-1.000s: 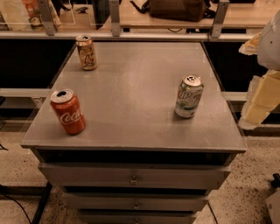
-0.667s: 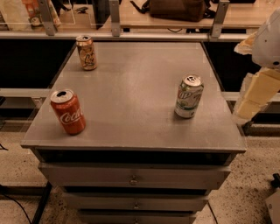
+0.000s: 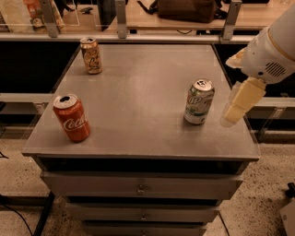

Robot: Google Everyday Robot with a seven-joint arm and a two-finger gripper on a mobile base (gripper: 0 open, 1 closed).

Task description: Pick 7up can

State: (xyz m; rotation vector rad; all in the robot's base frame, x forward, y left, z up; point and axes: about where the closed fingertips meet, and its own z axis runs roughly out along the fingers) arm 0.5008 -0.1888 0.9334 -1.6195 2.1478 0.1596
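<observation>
The 7up can (image 3: 199,101), white and pale green with a silver top, stands upright on the right part of the grey cabinet top (image 3: 143,97). My gripper (image 3: 230,115) hangs from the white arm at the right, just to the right of the can, about level with it and a short gap away from it. It holds nothing that I can see.
A red Coca-Cola can (image 3: 71,117) stands near the front left edge. A tan-gold can (image 3: 91,55) stands at the back left. The cabinet has drawers (image 3: 140,186) below. A rail with posts (image 3: 122,18) runs behind it, with a brown bag (image 3: 186,9) beyond.
My gripper has moved left and inward from the right edge, closer to the 7up can. The cans have not moved.
</observation>
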